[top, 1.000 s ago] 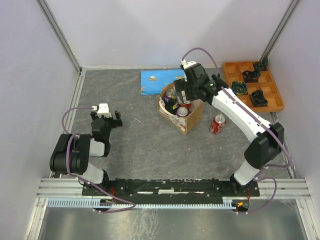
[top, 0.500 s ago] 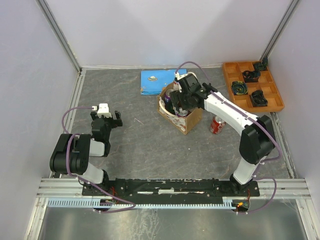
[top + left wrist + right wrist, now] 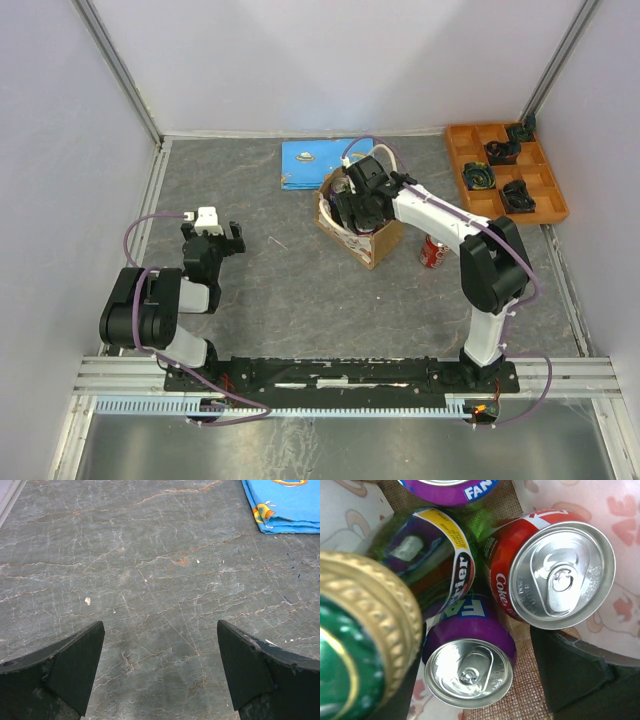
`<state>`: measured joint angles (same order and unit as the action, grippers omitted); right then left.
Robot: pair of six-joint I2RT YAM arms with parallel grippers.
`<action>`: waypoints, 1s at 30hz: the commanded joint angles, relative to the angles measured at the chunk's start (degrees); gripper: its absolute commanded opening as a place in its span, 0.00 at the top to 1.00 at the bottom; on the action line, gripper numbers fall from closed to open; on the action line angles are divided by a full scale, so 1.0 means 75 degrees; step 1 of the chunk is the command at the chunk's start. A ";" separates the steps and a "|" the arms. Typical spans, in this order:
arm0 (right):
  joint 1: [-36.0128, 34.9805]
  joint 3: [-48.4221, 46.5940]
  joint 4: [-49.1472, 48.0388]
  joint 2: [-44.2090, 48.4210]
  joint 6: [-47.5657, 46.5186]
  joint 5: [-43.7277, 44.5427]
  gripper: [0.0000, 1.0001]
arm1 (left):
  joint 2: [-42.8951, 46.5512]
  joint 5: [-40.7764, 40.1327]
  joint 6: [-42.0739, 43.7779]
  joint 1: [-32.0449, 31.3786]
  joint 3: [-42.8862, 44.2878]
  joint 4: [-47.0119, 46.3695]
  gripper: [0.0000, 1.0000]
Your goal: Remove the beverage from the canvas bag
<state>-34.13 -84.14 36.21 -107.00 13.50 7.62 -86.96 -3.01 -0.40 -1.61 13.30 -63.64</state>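
- Right hand [image 3: 352, 205] is inside the small boxy tan canvas bag [image 3: 378, 242], jaws wide, holding nothing.
- Upright purple soda can [image 3: 468, 665] stands straight below, between the jaws, long axis vertical.
- Left hand [image 3: 160, 630] also wide, well apart on the left; right arm is nearer.

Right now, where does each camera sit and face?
Top external: above, behind the bases, looking down; both arms show, right gripper in the canvas bag.
Left wrist: low, facing table and blue booklet; open fingers show.
Right wrist: over the bag, looking down at cans; one finger shows.
Top shares booklet with left, bag with right.
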 commanded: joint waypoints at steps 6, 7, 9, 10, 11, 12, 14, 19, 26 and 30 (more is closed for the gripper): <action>-0.0037 -0.0392 0.0297 -0.0518 -0.0030 0.0205 0.65 | -0.0007 -0.0168 0.0008 0.0028 0.0031 -0.0503 0.01; -0.0045 -0.0438 0.0373 -0.0532 -0.0030 0.0241 0.77 | -0.0007 -0.0170 0.0004 0.0027 0.0031 -0.0503 0.01; -0.0061 -0.0486 0.0518 -0.0534 -0.0050 0.0336 0.98 | -0.0011 -0.0167 0.0007 0.0027 0.0031 -0.0505 0.01; -0.0072 -0.0504 0.0578 -0.0524 -0.0082 0.0387 1.00 | -0.0011 -0.0162 0.0007 0.0027 0.0031 -0.0507 0.01; -0.0076 -0.0508 0.0621 -0.0498 -0.0119 0.0425 1.00 | -0.0016 -0.0163 0.0007 0.0027 0.0031 -0.0505 0.01; -0.0096 -0.0522 0.0663 -0.0461 -0.0171 0.0471 1.00 | -0.0011 -0.0165 0.0007 0.0027 0.0028 -0.0505 0.01; -0.0135 -0.0577 0.0699 -0.0356 -0.0258 0.0521 1.00 | -0.0010 -0.0162 0.0007 0.0027 0.0028 -0.0504 0.01; -0.0200 -0.0989 0.0691 0.0061 -0.0336 0.0588 1.00 | -0.0017 -0.0162 0.0007 0.0024 0.0028 -0.0498 0.01; -0.0224 -0.1692 0.0780 0.0636 -0.0471 0.0734 1.00 | -0.0001 -0.0168 0.0019 0.0027 0.0025 -0.0474 0.01; -0.0225 -0.1846 0.0831 0.0898 -0.0487 0.0836 1.00 | 0.0001 -0.0177 0.0019 0.0027 0.0030 -0.0475 0.01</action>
<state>-35.53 -92.84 44.53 -106.72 11.09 11.05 -86.96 -3.01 -0.40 -1.61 13.30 -63.61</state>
